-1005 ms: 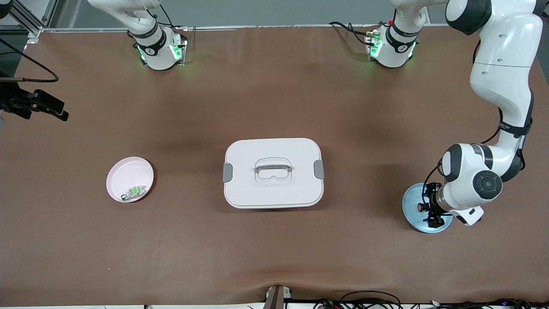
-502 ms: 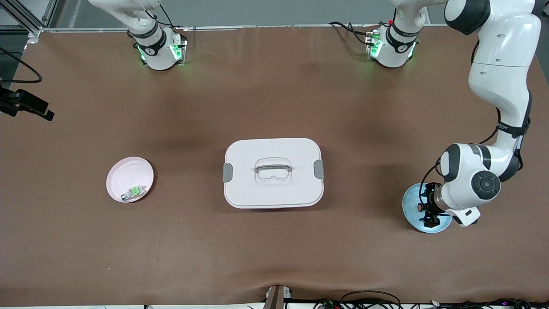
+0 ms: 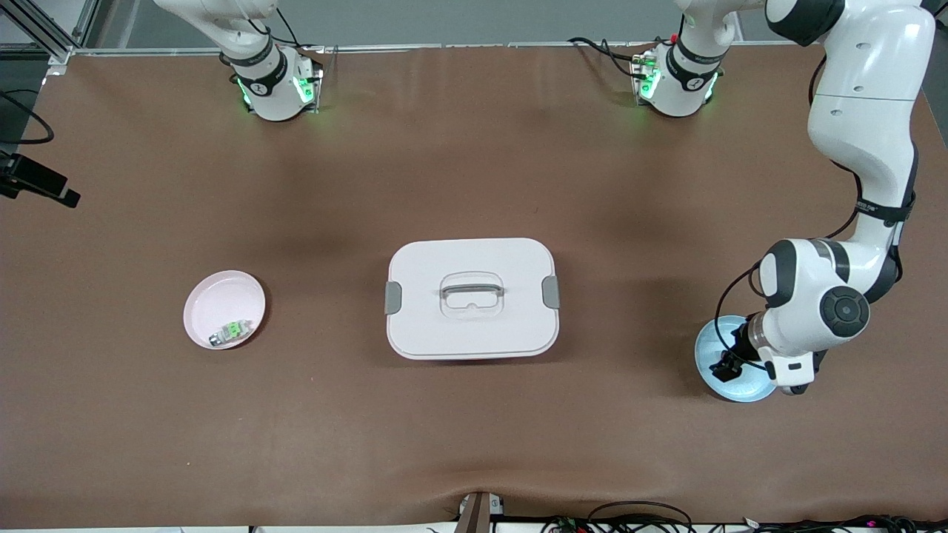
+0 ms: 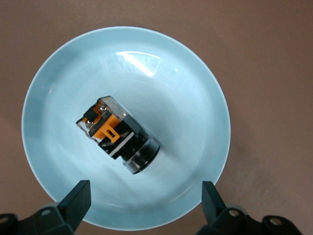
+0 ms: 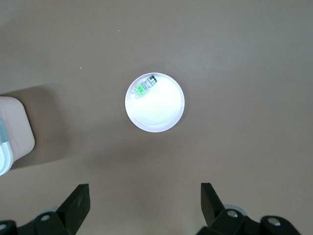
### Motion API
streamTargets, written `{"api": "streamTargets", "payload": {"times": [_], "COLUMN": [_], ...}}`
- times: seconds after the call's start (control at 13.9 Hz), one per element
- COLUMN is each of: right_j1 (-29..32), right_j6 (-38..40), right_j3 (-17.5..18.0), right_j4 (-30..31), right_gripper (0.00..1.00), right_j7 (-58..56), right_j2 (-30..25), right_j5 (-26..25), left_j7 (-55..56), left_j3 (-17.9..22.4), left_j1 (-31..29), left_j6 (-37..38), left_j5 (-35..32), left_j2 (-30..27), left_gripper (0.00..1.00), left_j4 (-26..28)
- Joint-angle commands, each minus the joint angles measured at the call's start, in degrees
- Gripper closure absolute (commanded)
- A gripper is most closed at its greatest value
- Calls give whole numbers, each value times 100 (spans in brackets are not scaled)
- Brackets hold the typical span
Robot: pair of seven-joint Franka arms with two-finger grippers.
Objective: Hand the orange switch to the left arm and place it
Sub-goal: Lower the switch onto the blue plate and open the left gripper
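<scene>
The orange switch (image 4: 117,134) lies on its side in the blue plate (image 4: 195,73) — long way slanted. Left gripper (image 4: 144,203) hovers over it, fingers wide apart; right gripper (image 5: 142,203) too — up high.

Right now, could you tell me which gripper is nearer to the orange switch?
The left gripper, open directly over the orange switch in the blue plate. The right gripper hangs open high above the pink plate.

Box (image 3: 472,297) mid-frame, plate (image 3: 211,300) with small component (image 3: 229,332) lower left, second plate (image 3: 709,346) (orange switch (image 4: 118,134) in it) lower right
</scene>
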State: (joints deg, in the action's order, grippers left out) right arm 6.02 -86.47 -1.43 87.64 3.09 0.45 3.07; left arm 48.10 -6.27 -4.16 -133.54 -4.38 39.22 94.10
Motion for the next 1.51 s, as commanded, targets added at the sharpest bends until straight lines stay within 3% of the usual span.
{"api": "streamTargets", "payload": {"times": [0.0, 0.29, 0.65, 1.08, 1.29, 1.44], "right_j1": [-127, -268, -250, -250, -233, -233], "right_j6": [113, 87, 25, 17, 17, 25], "right_j3": [38, 46, 29, 29, 20, 20], "right_j4": [-1, -1, -1, -10, -10, -10], "right_gripper": [0, 0, 0, 0, 0, 0], "right_j7": [51, 51, 60, 60, 60, 60], "right_j2": [-36, -36, -53, -53, -36, -53], "right_j5": [53, 45, 45, 53, 80, 97], "left_j7": [-1072, -3136, -4306, -4476, -4450, -4459], "left_j3": [433, 487, 548, 487, 487, 487], "left_j1": [449, 539, 662, 583, 574, 582], "left_j6": [30, -5, 56, 1109, 1479, 1620], "left_j5": [279, 428, 517, 446, 446, 446], "left_j2": [-406, -590, -994, -1617, -2127, -2618], "left_gripper": [0, 0, 0, 0, 0, 0], "left_j4": [390, 504, 636, 302, 468, 854]}}
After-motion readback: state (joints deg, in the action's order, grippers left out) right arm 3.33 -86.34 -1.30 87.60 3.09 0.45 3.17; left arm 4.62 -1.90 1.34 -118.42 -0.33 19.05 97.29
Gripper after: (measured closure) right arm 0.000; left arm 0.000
